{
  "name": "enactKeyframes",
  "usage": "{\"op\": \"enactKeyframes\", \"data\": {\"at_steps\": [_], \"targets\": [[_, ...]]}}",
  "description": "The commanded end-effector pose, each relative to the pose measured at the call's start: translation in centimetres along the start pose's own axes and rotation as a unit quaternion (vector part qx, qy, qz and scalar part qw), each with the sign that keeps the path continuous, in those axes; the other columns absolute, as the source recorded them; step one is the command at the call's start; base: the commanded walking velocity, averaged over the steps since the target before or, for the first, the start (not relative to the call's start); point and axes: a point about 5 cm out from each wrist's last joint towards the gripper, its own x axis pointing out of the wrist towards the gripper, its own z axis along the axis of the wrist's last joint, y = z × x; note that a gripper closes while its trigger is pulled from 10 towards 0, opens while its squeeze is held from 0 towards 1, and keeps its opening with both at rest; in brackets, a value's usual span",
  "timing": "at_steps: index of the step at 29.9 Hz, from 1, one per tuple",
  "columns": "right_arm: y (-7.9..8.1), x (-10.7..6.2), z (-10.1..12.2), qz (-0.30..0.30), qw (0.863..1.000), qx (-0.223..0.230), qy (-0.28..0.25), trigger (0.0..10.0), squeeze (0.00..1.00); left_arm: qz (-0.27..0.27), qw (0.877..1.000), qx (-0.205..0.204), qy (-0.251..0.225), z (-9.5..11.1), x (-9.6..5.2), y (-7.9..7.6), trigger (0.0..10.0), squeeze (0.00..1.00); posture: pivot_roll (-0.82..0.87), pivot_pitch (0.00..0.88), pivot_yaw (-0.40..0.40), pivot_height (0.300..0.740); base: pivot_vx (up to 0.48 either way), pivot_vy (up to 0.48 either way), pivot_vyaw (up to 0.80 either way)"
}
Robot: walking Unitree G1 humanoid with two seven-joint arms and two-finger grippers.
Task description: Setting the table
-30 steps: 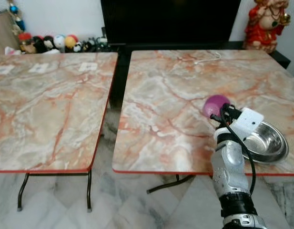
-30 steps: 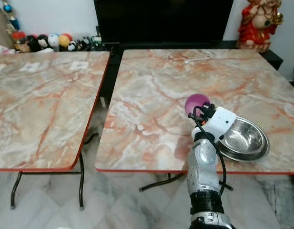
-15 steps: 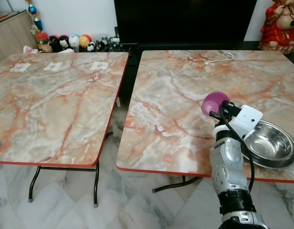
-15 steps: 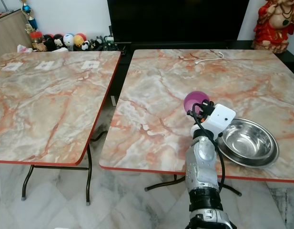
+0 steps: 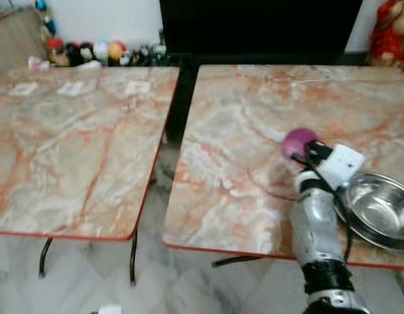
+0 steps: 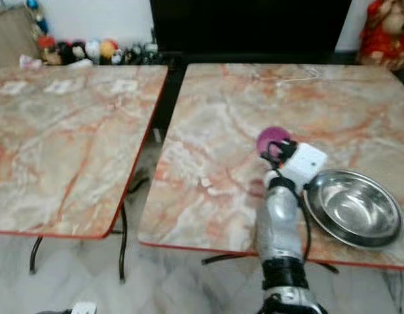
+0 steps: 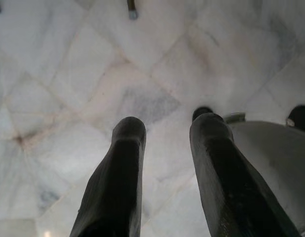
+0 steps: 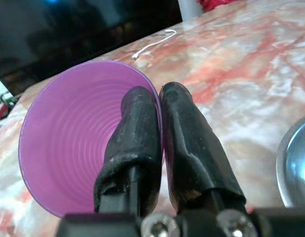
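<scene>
My right gripper [image 8: 159,106] is shut on the rim of a purple plastic cup [image 8: 73,148], one finger inside it and one outside. In the eye views the purple cup [image 5: 298,141] is held over the right marble table [image 5: 247,111], just left of a steel bowl [image 5: 378,209] that rests near the table's front right edge. My right arm [image 5: 316,229] reaches up from below to it. My left gripper [image 7: 164,131] hangs open over the pale tiled floor [image 7: 68,74], with nothing between its fingers.
A second marble table [image 5: 64,144] stands to the left, with a narrow gap between the two. A dark TV cabinet [image 5: 254,26] and small toy figures [image 5: 90,51] line the back wall. A white cable [image 6: 306,77] lies at the right table's far side.
The camera has shifted and blurred slightly; the tables sit a little lower and closer in view. My right gripper still holds the purple cup beside the bowl.
</scene>
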Motion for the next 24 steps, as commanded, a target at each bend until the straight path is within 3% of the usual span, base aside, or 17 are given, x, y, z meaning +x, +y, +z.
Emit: {"op": "enactKeyframes", "data": {"at_steps": [1,6,10,14,17,24], "targets": [[0.3,0.1,0.3,-0.021,1.000,0.009,-0.004,10.0,0.00,0.008,1.000,-0.011,0.026,-1.6,-0.3,0.4,10.0,0.00,-0.06,0.000,0.025,0.740,0.000,0.000,0.00],[-0.7,0.5,0.1,-0.079,0.996,0.030,0.019,10.0,0.00,0.008,1.000,-0.012,0.026,-1.5,-0.3,0.4,10.0,0.00,-0.06,0.000,0.029,0.740,0.000,0.000,0.00],[-1.1,1.1,-0.2,-0.112,0.993,0.010,0.041,10.0,0.00,0.008,1.000,-0.012,0.026,-1.5,-0.3,0.4,10.0,0.00,-0.07,0.000,0.032,0.740,0.000,0.000,0.00],[-1.5,2.2,0.0,-0.162,0.984,0.045,0.065,10.0,0.00,0.008,1.000,-0.013,0.025,-1.4,-0.3,0.4,10.0,0.00,-0.06,0.000,0.032,0.740,0.000,0.000,0.00],[-1.3,2.7,0.1,-0.176,0.978,0.070,0.083,10.0,0.00,0.008,1.000,-0.015,0.024,-1.3,-0.3,0.4,10.0,0.00,-0.06,0.000,0.029,0.740,0.000,0.000,0.00],[-1.4,3.4,0.9,-0.207,0.972,0.072,0.083,10.0,0.00,0.010,0.999,-0.018,0.025,-1.4,-0.3,0.4,10.0,0.00,-0.06,0.000,0.028,0.740,0.000,0.000,0.00]]}}
